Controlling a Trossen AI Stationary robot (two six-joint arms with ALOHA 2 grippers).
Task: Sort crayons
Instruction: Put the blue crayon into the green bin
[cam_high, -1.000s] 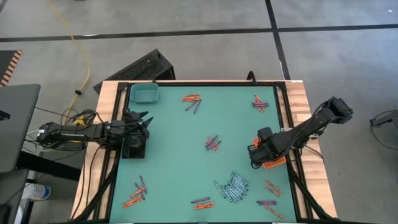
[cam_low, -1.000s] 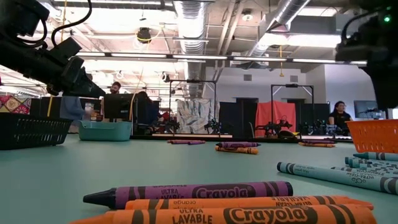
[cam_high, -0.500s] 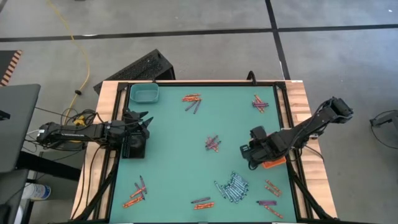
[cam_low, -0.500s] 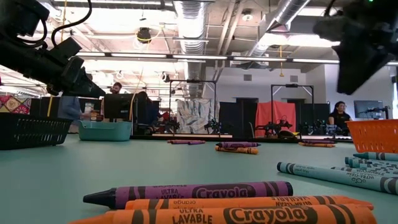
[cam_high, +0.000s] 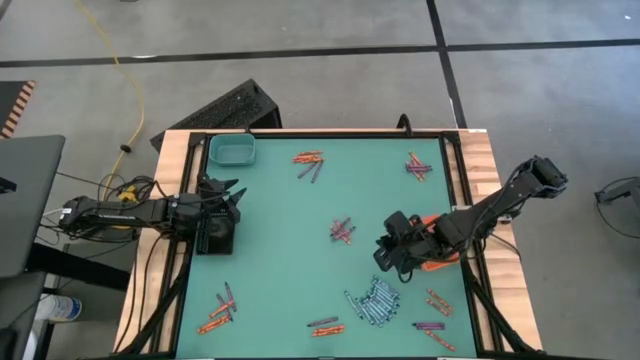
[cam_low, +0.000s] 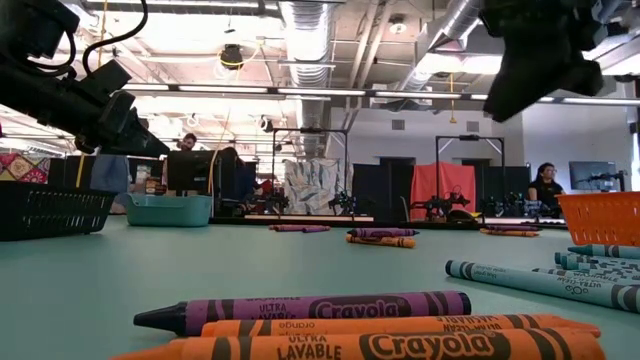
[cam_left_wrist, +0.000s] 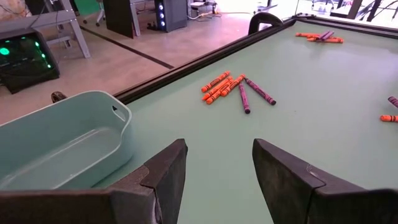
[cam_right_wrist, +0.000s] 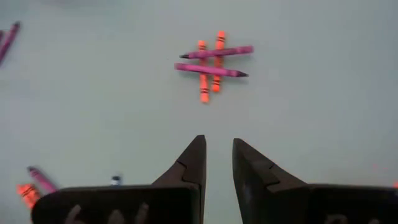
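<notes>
Crayons lie on the green mat in small groups: orange and purple ones in the middle (cam_high: 342, 231), at the far side (cam_high: 308, 158) and far right (cam_high: 418, 165), and a pale blue pile (cam_high: 375, 300) near the front. My right gripper (cam_high: 383, 252) hangs above the mat between the orange tray (cam_high: 442, 257) and the middle group (cam_right_wrist: 211, 62). It slants down, its fingers (cam_right_wrist: 196, 155) a little apart with nothing between them. My left gripper (cam_high: 237, 198) waits open at the left edge, over the black tray (cam_high: 215, 235).
A teal tray (cam_high: 232, 150) stands at the far left corner. More crayon groups lie along the near edge (cam_high: 222, 310), (cam_high: 325, 325), (cam_high: 432, 302). A raised black frame (cam_high: 455, 190) borders the mat. The room beyond the table holds desks and people.
My right gripper has moved from over the orange tray toward the table's middle, risen somewhat and turned about its wrist, so that it now slants toward the middle crayon group. No crayon has moved.
</notes>
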